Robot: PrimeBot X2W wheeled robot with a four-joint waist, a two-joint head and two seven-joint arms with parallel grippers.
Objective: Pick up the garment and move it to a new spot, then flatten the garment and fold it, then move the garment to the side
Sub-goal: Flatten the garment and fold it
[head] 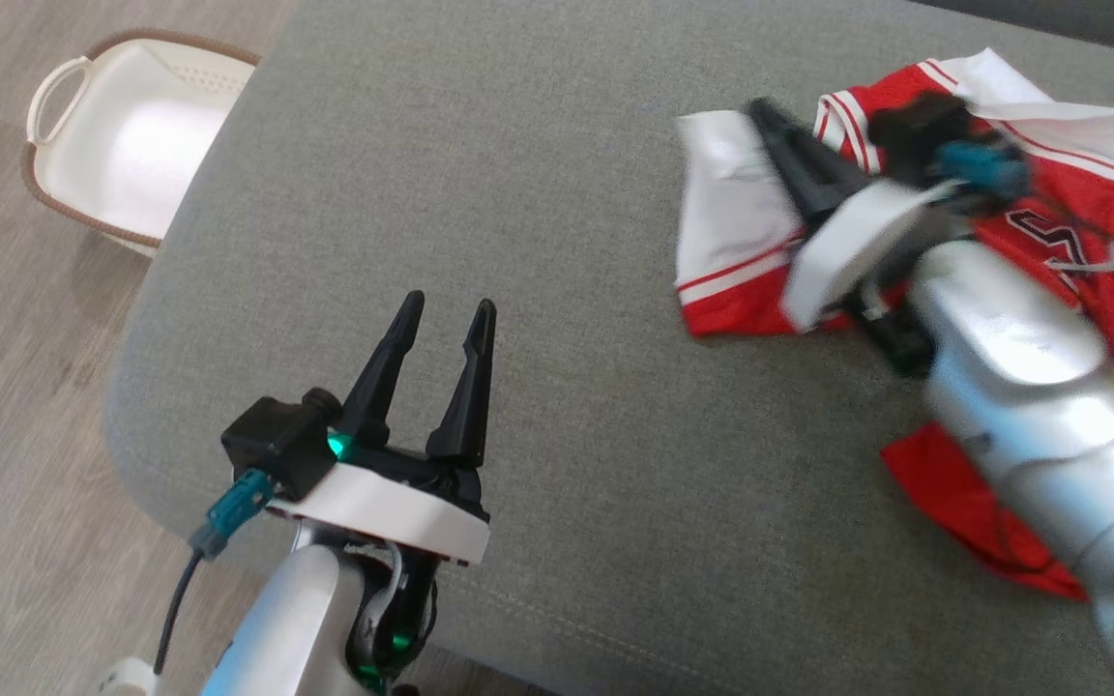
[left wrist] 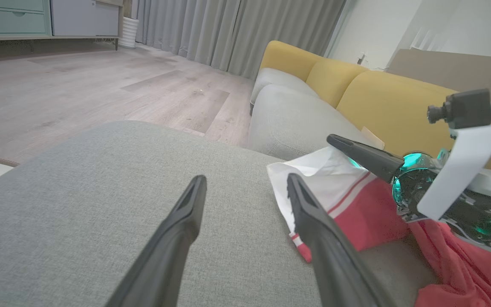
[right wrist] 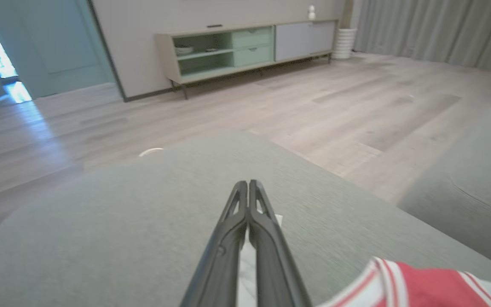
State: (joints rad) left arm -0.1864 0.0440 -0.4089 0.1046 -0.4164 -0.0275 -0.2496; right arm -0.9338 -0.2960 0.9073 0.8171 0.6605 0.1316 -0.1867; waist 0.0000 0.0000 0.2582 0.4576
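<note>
Shirt (head: 726,222) is pinched by its white sleeve in my closed right gripper (right wrist: 249,184), so I'd lift slowly; left gripper (head: 450,304) hovers spread, empty.

I see a red jersey (head: 726,232) with white panels and striped trim. The cushion (head: 538,193) is grey, the basket (head: 180,77) cream with a brown rim.

Head view looks steeply down on the grey cushion (head: 557,193); both wrist views skim low across it.
</note>
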